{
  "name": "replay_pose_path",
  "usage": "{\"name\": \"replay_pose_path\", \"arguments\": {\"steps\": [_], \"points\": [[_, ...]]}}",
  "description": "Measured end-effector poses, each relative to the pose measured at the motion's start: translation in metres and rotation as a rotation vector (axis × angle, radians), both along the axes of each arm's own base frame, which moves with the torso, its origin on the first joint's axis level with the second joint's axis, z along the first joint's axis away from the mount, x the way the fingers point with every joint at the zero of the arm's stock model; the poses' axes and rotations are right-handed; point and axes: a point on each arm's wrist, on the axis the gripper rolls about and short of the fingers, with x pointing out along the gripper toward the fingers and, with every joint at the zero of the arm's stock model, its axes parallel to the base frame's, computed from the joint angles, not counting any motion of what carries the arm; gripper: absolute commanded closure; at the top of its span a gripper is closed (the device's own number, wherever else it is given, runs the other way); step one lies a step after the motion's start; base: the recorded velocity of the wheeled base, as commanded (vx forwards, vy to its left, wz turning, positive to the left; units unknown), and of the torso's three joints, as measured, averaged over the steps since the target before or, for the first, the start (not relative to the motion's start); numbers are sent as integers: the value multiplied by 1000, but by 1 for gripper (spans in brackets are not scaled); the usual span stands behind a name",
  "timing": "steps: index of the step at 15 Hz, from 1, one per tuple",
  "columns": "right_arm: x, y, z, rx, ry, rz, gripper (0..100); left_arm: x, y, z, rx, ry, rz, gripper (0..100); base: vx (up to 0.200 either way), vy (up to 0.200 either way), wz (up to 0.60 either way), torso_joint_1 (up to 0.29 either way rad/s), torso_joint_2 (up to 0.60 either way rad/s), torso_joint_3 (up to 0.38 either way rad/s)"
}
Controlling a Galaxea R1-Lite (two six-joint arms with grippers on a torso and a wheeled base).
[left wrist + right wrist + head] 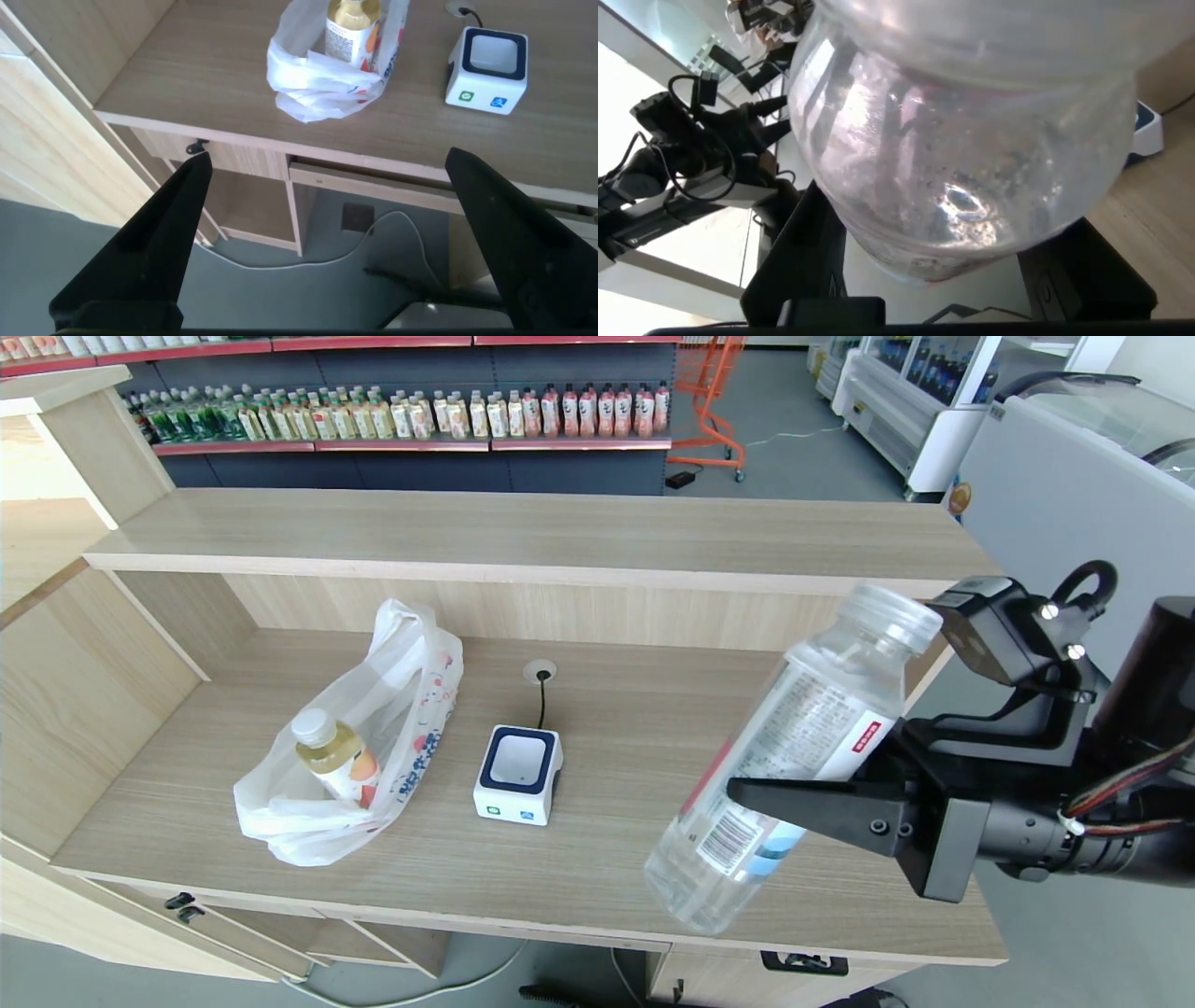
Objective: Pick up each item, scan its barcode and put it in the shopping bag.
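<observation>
On the far left, in the left wrist view, you see the left gripper (322,243) released, its two dark fingers (140,252) spread wide. It hangs off the front edge of the surface (187,65), higher than the top, and grasps nothing.

On the left part of the surface (635,747) you find the shopping bag (411,709), a white printed plastic bag lying slumped with its mouth towards the front edge. A tea bottle (331,761) with a pale cap lies inside it, tilted, cap end showing through the opening. The left wrist view shows the same bag (318,79) and tea bottle (350,23).

Just to the right of the bag, apart from it, stands the barcode scanner (518,773), a white block with a dark-framed window facing up. Its black cable (541,695) runs back to a grommet in the surface. The left wrist view shows the scanner (486,70) too.

Further right, the water bottle (803,747) is held in the air over the right end of the surface, well apart from the scanner. It is tilted, cap up and away, base down towards the front edge. Its barcode label faces the head camera.

The right gripper (784,779) is clenched around the middle of the water bottle. In the right wrist view the clear upper part of the bottle sits between the dark fingers.
</observation>
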Motion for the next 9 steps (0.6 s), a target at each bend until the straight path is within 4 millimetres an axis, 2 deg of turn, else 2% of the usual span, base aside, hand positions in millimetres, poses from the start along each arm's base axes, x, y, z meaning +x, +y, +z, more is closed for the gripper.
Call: {"name": "replay_pose_path", "arguments": {"steps": [2,4,7,9], "points": [[0,-3,0,-10,-27,-18,100,0,0,0,0,0,0,0,0,0,0,0,0,0],[7,-18,-5,-86,-193,-83,100,0,0,0,0,0,0,0,0,0,0,0,0,0],[21,-61,-15,-298,-435,-272,100,0,0,0,0,0,0,0,0,0,0,0,0,0],[22,-89,-18,-491,-572,-474,100,0,0,0,0,0,0,0,0,0,0,0,0,0]]}}
